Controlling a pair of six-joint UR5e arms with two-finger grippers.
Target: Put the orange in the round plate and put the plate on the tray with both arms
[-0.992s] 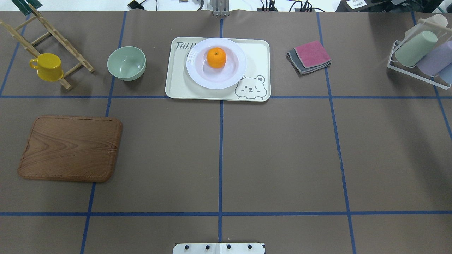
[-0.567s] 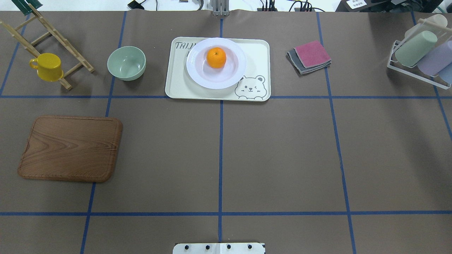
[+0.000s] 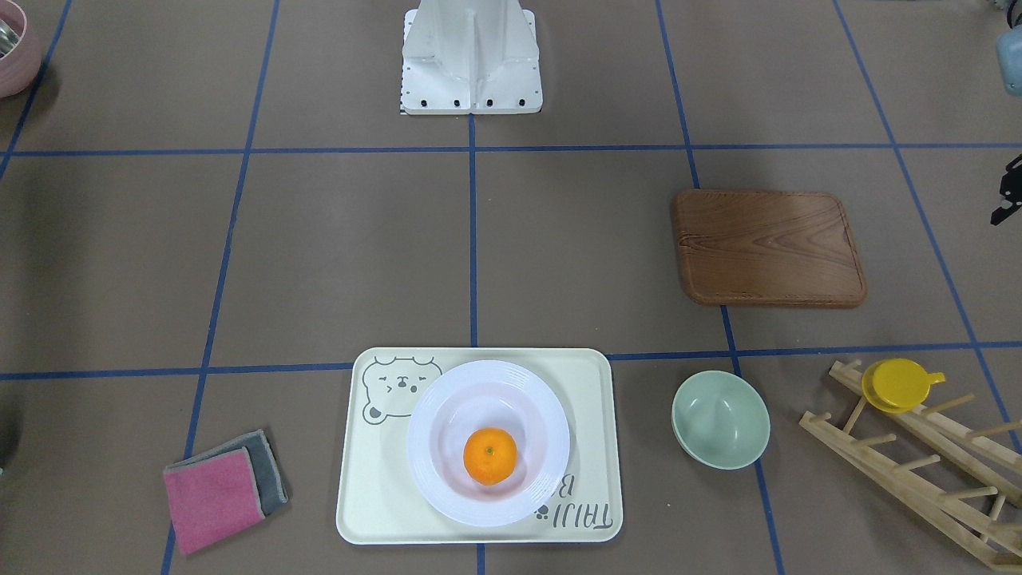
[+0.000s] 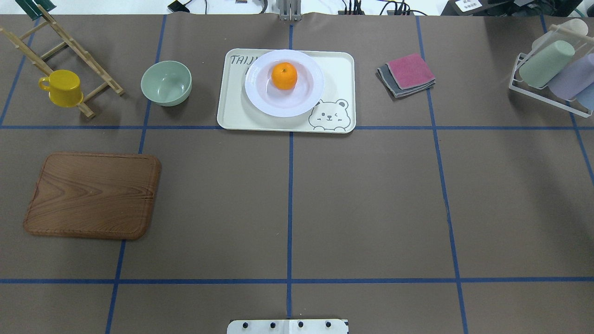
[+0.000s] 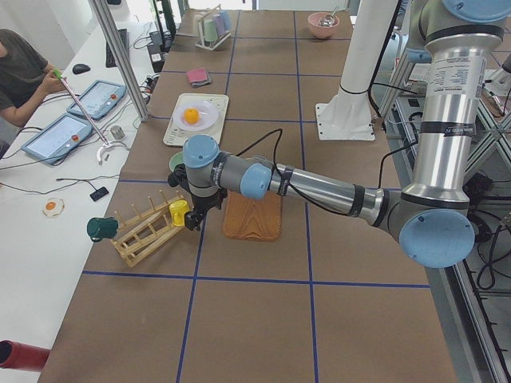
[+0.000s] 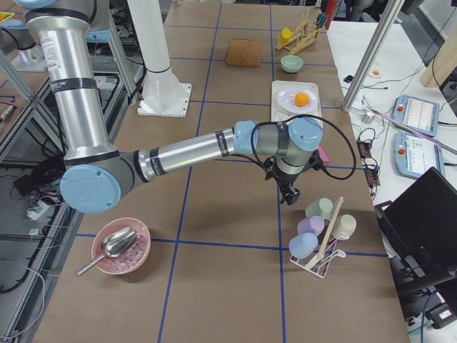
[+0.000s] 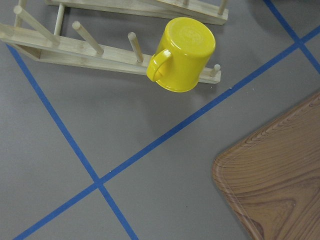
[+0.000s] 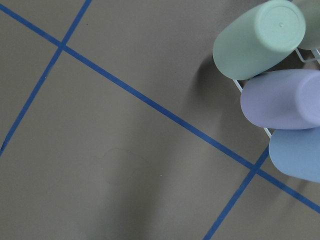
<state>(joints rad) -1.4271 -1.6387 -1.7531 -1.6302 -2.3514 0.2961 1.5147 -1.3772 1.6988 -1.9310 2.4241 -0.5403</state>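
The orange point(image 4: 284, 76) lies in the sunken centre of the round white plate point(image 4: 278, 105). The plate stands on the cream bear tray point(image 4: 338, 69) at the table's far middle, as the front-facing view also shows with orange point(image 3: 489, 456), plate point(image 3: 447, 399) and tray point(image 3: 375, 495). Both arms are far from the tray. My left gripper point(image 5: 194, 221) hangs over the yellow cup by the wooden rack. My right gripper point(image 6: 289, 196) hovers beside the cup stand. I cannot tell whether either is open or shut.
A brown wooden board point(image 4: 93, 195) lies at the left, with a pale green bowl point(image 4: 166, 83) and a yellow cup point(image 4: 62, 88) on a wooden peg rack point(image 4: 74, 46) behind it. Folded cloths point(image 4: 407, 74) and a stand of pastel cups point(image 4: 552, 69) are at the right. A person point(image 5: 20, 72) sits beside the table.
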